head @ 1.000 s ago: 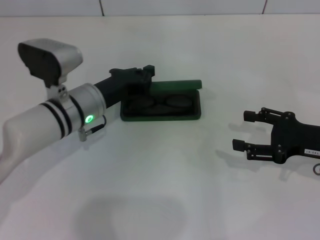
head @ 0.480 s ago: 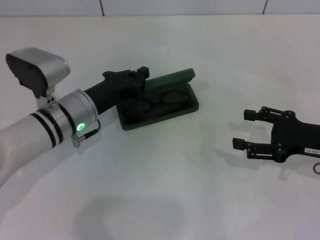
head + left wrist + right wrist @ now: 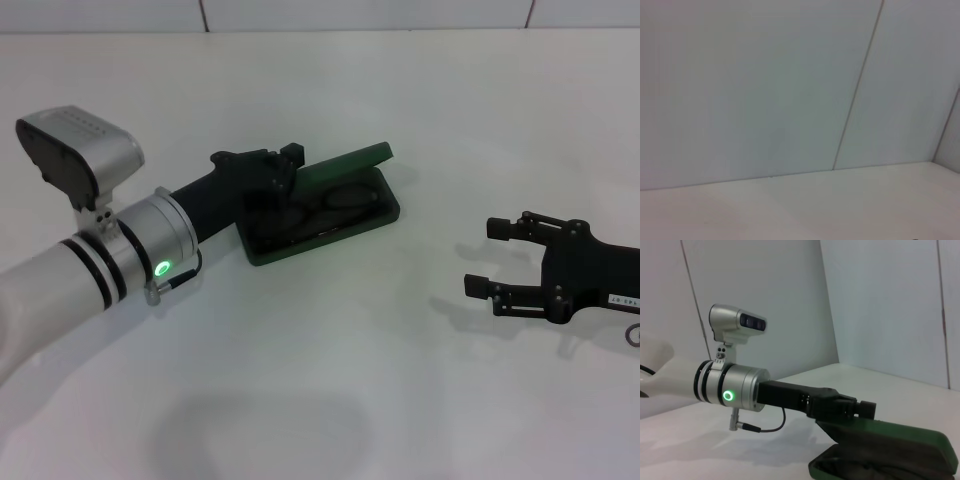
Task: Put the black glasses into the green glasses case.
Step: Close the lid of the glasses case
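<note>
Left gripper (image 3: pixel 285 165) at green glasses case (image 3: pixel 375 215) holding black glasses (image 3: pixel 320 205).

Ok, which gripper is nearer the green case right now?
Left. The left gripper is at the green case, by its lid's near end, glasses inside. The right gripper hovers over the table well off to the case's right.

White table (image 3: pixel 330 380) carries green glasses case (image 3: pixel 320 235) near centre, toward 11 o'clock. Right gripper (image 3: pixel 495 262) hovers at 3 o'clock.
</note>
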